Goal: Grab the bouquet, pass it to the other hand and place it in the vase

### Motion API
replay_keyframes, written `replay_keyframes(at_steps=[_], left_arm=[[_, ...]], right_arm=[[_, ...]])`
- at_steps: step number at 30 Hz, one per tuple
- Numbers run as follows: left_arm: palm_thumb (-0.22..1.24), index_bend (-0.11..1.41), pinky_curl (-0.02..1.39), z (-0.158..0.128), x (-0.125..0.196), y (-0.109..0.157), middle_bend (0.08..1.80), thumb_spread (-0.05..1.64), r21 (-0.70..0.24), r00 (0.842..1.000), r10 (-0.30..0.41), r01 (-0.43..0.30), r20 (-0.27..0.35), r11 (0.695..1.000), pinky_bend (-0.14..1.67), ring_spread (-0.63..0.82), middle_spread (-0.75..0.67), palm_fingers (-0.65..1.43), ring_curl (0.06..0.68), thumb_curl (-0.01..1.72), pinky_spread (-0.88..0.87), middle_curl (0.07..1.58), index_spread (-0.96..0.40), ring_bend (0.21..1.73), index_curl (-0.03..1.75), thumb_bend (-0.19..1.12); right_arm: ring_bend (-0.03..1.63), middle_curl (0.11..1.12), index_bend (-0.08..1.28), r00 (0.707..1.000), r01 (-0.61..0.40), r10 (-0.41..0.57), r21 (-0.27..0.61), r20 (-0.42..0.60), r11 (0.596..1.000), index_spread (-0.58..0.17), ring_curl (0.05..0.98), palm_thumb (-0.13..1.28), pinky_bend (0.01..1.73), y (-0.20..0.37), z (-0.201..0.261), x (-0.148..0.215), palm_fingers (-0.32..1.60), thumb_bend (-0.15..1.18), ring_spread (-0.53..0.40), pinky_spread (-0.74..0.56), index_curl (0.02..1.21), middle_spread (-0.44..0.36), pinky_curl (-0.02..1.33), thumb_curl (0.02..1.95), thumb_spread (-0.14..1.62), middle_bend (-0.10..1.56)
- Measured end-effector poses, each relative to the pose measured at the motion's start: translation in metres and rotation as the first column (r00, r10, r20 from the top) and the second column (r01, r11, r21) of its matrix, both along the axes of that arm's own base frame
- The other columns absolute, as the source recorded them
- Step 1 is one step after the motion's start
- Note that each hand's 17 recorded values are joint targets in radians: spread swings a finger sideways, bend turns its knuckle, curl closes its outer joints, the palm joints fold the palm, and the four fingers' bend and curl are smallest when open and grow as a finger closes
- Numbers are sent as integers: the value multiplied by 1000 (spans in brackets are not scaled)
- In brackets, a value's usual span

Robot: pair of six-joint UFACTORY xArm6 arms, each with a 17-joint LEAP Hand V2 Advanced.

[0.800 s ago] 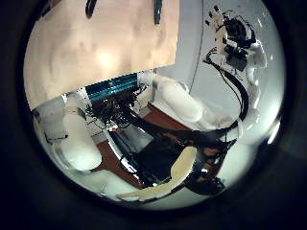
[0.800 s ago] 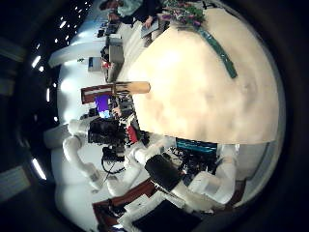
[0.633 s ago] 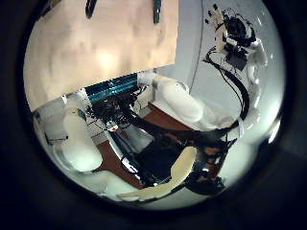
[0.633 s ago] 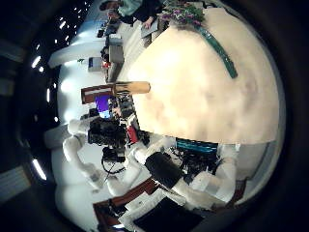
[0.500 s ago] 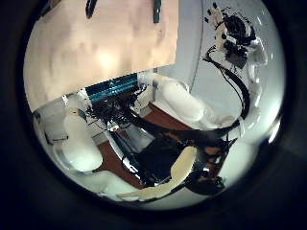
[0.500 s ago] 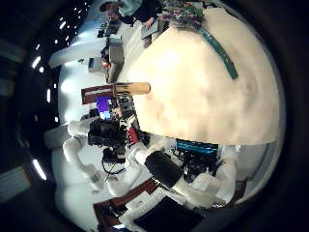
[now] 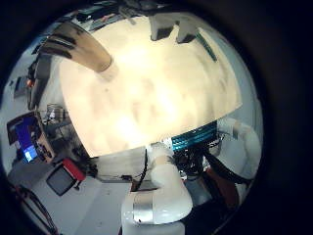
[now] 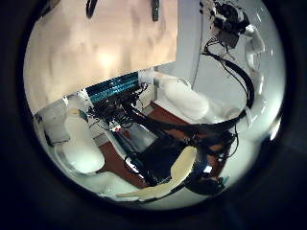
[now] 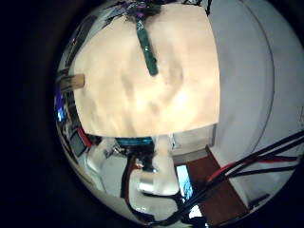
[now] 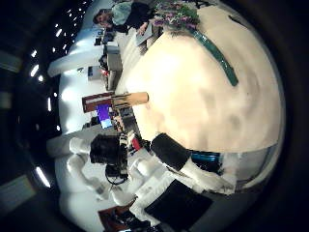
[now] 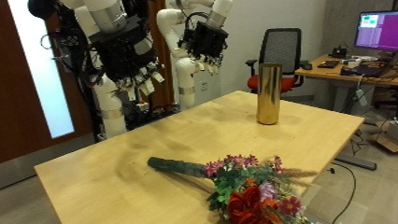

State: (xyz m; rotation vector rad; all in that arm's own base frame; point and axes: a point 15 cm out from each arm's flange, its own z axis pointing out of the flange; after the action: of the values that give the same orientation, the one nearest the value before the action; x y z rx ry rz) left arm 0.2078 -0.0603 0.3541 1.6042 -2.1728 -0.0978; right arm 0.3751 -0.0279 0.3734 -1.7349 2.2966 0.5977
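The bouquet [image 11: 236,184] is lying on its side on the wooden table [image 11: 112,163], near the front edge, its dark green wrapped stem [image 11: 180,168] pointing toward the arms and its pink, red and orange flower heads [image 11: 255,194] reaching toward the table's edge. The tall gold vase [image 11: 267,93] is standing upright at the far side, well apart from the bouquet.

Both arms are hanging well above the table. The right hand [image 11: 128,54] is hovering with fingers straight and spread, holding nothing; the left hand [image 11: 203,42] is likewise relaxed and empty. Nothing is touching the bouquet, so the pick-up is judged not yet begun.

Risks noted: the stem is lying flat on the wood, so fingers closing from above could slide off it or push it along. The blooms are sitting close to the edge; a shove that way could tip the bouquet off. The vase is narrow and tall, so a tilted stem striking its rim could topple it.
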Motion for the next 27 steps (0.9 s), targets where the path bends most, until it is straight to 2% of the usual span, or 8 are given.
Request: replay_keyframes(at_steps=[4, 9, 16, 24, 27], left_arm=[[74, 159, 304, 2, 4, 6, 187, 827, -2, 1000, -6, 6, 18, 1000, 198, 594, 481, -21, 230, 317, 580, 262, 95, 408, 326, -34], [82, 161, 309, 11, 9, 10, 186, 832, -2, 999, -22, 22, 48, 1000, 198, 594, 484, -23, 229, 312, 580, 268, 95, 413, 311, -33], [89, 160, 315, 17, 16, 6, 189, 841, -12, 998, -28, 29, 61, 1000, 210, 593, 481, -15, 225, 311, 581, 274, 100, 408, 301, -32], [116, 155, 319, 5, 36, -5, 189, 877, -33, 999, -45, 46, 11, 998, 218, 585, 475, -21, 226, 309, 576, 285, 116, 424, 287, -31], [116, 158, 316, 6, 41, -8, 190, 880, -32, 999, -52, 52, 12, 998, 211, 585, 474, -23, 226, 309, 576, 286, 117, 423, 285, -31]], right_arm=[[678, 351, 138, 997, 59, -58, 19, -47, 998, -104, 255, 419, 433, -10, -25, 18, 287, -21, 191, 358, 238, 234, 287, 315, 1137, 382], [727, 357, 114, 989, 133, -133, 7, -60, 991, -70, 254, 439, 487, -24, -63, 48, 237, -17, 185, 354, 220, 239, 292, 320, 1135, 421], [805, 367, 139, 979, 204, -204, -29, 0, 979, -69, 257, 494, 547, -46, -108, 92, 206, -20, 135, 304, 208, 212, 295, 347, 1090, 488], [856, 366, 135, 986, 165, -163, -58, 34, 985, -47, 253, 558, 600, -6, -147, 127, 205, -21, 89, 322, 221, 197, 289, 372, 1060, 503], [871, 367, 138, 987, 157, -156, -64, 25, 985, -44, 252, 578, 642, -3, -155, 128, 199, -24, 74, 354, 223, 193, 291, 377, 1052, 511]])
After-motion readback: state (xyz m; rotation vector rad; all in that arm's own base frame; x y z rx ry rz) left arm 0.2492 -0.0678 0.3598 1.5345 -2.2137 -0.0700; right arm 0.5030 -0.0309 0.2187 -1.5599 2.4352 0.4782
